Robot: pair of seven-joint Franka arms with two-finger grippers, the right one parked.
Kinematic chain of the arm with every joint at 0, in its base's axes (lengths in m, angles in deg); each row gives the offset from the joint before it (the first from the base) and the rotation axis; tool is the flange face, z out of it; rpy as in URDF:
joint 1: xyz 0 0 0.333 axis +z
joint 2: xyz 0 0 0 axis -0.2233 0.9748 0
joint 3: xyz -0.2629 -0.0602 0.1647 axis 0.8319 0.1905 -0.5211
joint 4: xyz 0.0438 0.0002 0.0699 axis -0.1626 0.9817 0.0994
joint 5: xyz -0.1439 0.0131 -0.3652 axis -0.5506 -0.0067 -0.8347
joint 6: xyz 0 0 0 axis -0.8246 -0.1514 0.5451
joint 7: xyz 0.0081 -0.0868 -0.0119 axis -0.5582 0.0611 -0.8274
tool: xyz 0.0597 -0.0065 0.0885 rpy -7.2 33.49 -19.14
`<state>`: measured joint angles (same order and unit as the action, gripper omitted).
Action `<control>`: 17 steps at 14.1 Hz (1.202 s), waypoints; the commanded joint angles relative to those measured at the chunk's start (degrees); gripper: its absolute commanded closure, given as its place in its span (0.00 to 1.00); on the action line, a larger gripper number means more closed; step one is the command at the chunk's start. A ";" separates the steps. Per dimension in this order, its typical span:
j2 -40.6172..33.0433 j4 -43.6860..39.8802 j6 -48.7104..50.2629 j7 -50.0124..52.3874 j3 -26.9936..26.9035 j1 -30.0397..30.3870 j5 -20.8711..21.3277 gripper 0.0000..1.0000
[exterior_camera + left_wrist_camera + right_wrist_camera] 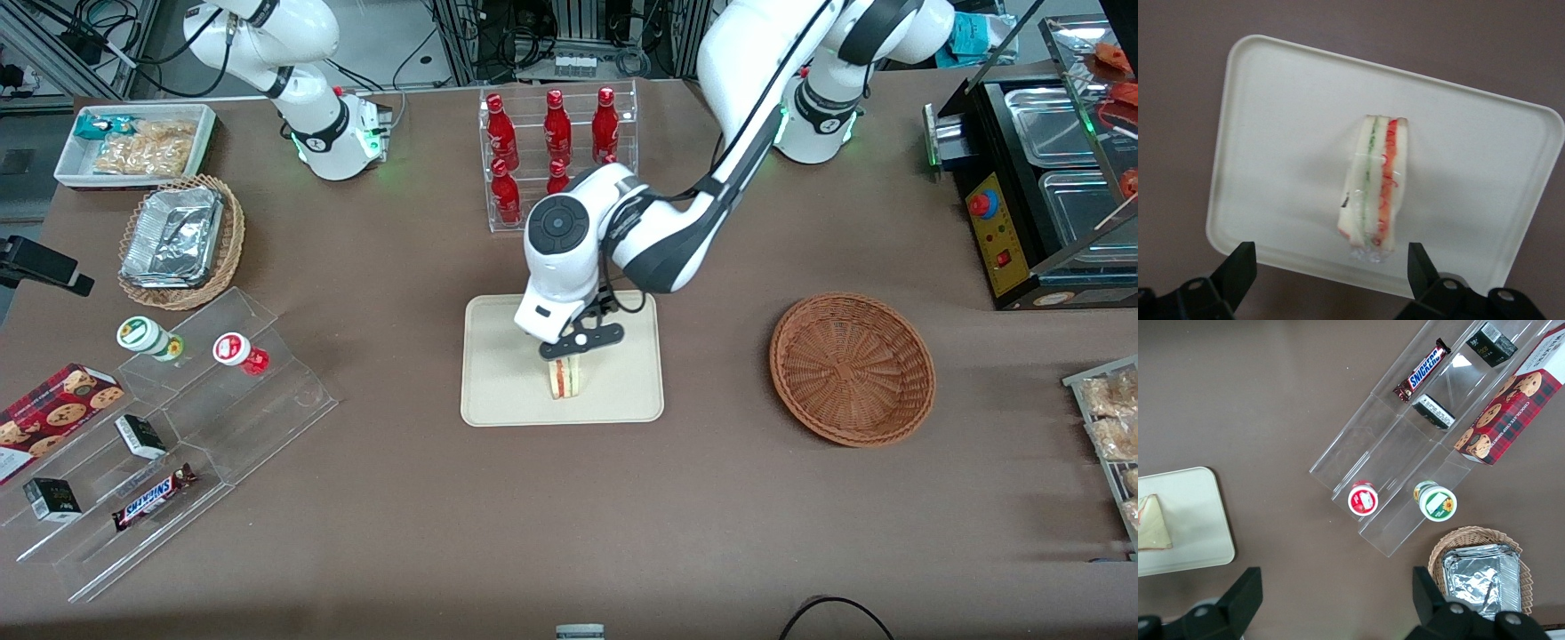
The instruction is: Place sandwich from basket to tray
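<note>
Table: brown top (711,498), with snacks and racks around its edges.
Tray: the tray (498,391) lies flat near the middle of the table, a bit closer to the front edge.
Sandwich: the sandwich (564,378) stands on its edge on the tray, near the tray's middle. Its red and green layers show in the wrist view (1375,183), and it has clear wrap on it.
Gripper: the gripper (573,348) is moving well above the sandwich. Its fingers (1238,270) are wide apart, one on each side, and do not touch the sandwich.
Basket: the basket (852,367) sits on the table toward the working arm's end, well apart from the tray. Nothing is in it.
Bottles: red bottles (556,133) stand in a clear rack, farther from the front camera than the tray.
Foil: foil boxes (173,236) sit in a tan basket toward the parked arm's end.
</note>
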<state>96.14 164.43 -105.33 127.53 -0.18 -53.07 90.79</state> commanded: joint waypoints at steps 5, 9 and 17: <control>-12.21 12.47 5.12 -11.07 -0.97 9.92 -0.51 0.00; -21.27 22.15 5.29 -22.48 -0.97 16.77 -2.08 0.00; -34.72 25.78 20.39 -49.47 -1.23 31.28 -2.97 0.00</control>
<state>65.83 188.59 -87.95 83.65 -1.85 -24.74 88.63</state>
